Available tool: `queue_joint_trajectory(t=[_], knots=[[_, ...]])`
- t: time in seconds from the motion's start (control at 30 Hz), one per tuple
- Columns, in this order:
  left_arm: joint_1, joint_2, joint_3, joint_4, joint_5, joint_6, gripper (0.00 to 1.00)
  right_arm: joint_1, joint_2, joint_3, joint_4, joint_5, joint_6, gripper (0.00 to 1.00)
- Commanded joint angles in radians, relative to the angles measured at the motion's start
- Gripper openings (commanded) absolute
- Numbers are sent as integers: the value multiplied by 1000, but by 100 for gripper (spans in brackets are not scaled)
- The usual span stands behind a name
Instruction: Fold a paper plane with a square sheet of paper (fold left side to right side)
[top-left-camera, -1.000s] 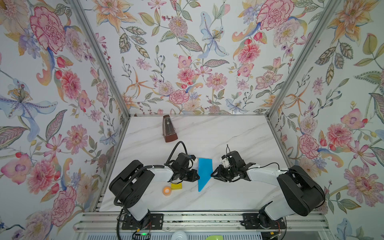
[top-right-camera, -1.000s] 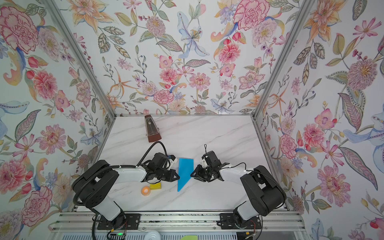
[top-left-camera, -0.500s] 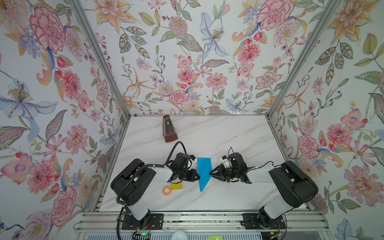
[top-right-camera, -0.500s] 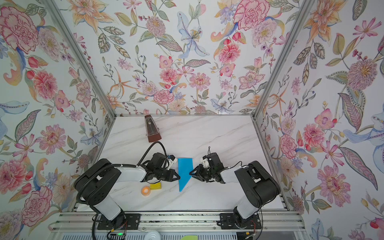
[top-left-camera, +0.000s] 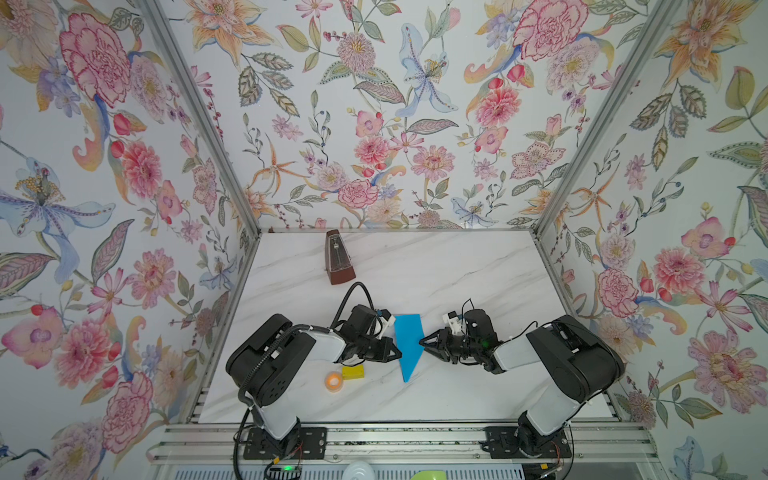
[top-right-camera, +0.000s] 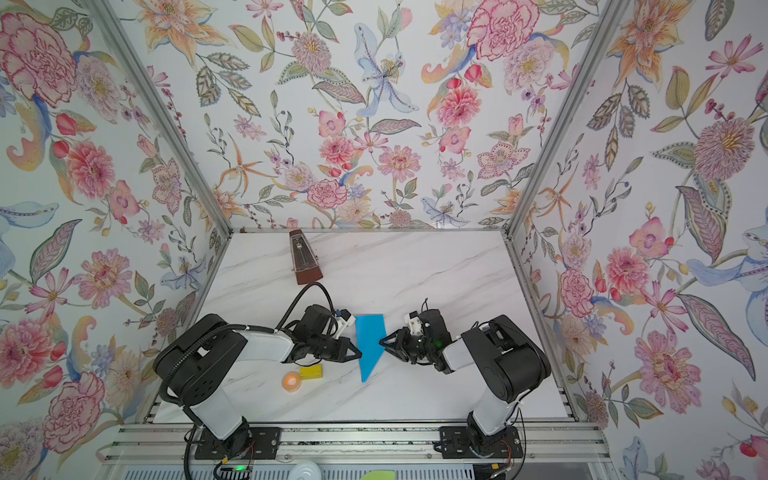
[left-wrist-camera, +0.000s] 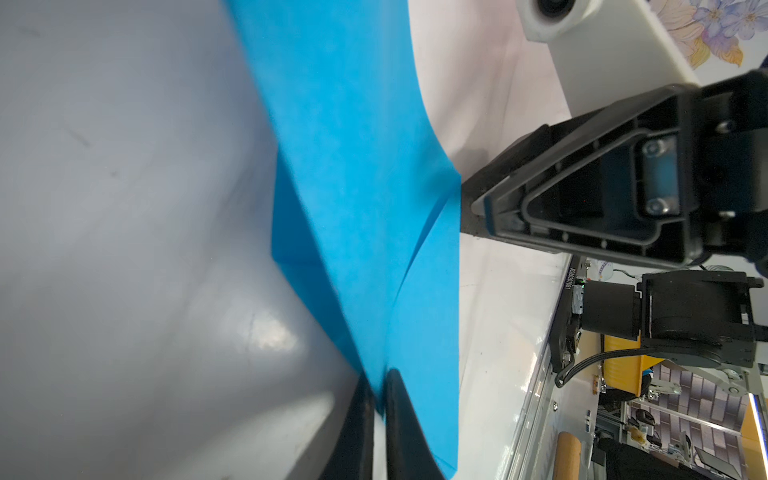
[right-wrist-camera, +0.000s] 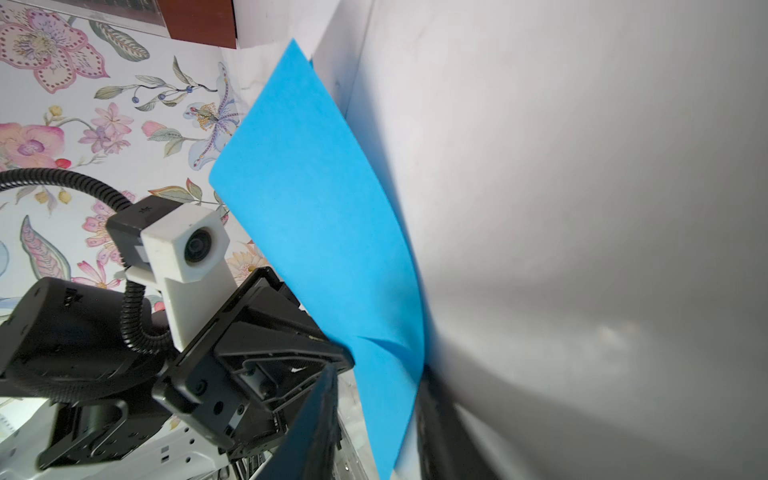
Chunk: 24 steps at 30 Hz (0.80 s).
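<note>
Left pincer (top-left-camera: 399, 355) was clenched on one long edge of the paper plane (top-left-camera: 408, 345), a half-folded blue wedge at mid-worktop (top-left-camera: 457, 270), its point toward the robot. Right pincer (top-left-camera: 421, 343) straddled the opposite edge, jaws apart. The fold looked mid-way; next the left side needed carrying rightward, edges aligned.

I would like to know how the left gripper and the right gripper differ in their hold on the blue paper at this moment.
The left gripper is pinched shut on one edge of the blue paper; the right gripper has its jaws apart, with the opposite edge between them. In both top views the left gripper meets the paper from the left, the right gripper from the right. Both sit low over the table, tips facing each other.
</note>
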Motion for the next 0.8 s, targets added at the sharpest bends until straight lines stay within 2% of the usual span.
queue_joint_trajectory(t=[0.0,0.2,0.37,0.63,0.77], knots=[[7,40,-30,-53,-34,-14,11,10,36,-40,27,9,55,34],[10,35,-29,-55,-31,-11,10,22,3,-77,29,39,60,33],[12,42,-22,-60,-23,-7,10,5,-3,-38,-49,64,-3,25],[17,35,-20,-70,-19,0,10,-11,37,-10,-53,68,-30,15],[23,20,-31,-60,-24,-13,13,-10,47,-17,-10,64,-9,4]])
